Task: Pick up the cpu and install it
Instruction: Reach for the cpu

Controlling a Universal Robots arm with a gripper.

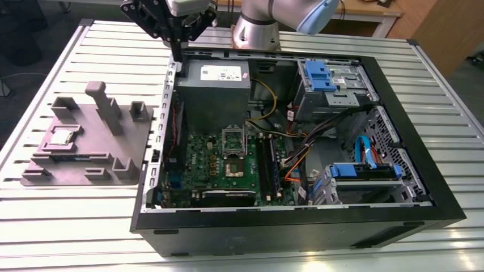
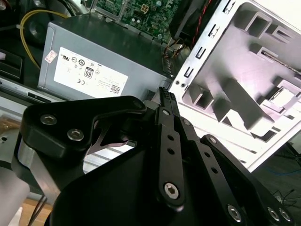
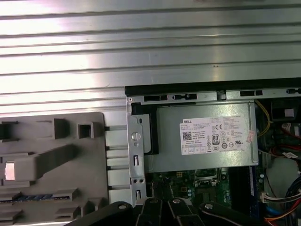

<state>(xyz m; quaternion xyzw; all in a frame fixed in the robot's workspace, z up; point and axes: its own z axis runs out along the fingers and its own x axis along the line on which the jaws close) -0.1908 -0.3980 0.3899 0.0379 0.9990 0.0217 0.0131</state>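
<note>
The gripper point(image 1: 178, 55) is seen at the rear edge of the open computer case point(image 1: 423, 170), above the corner by the grey power supply point(image 1: 214, 85). Its fingers point(image 2: 167, 101) are pressed together at the tips, with nothing held between them. The cpu point(image 1: 62, 137) is seated in a recess of the grey fixture tray point(image 1: 83, 167), on the slatted metal table point(image 1: 76, 226), just beside the case on the exterior view's left and well apart from the gripper. In the first wrist view the cpu point(image 3: 10, 170) is shown as a pale square on the tray. The green motherboard point(image 1: 200, 153) is seen inside the case, below the power supply.
</note>
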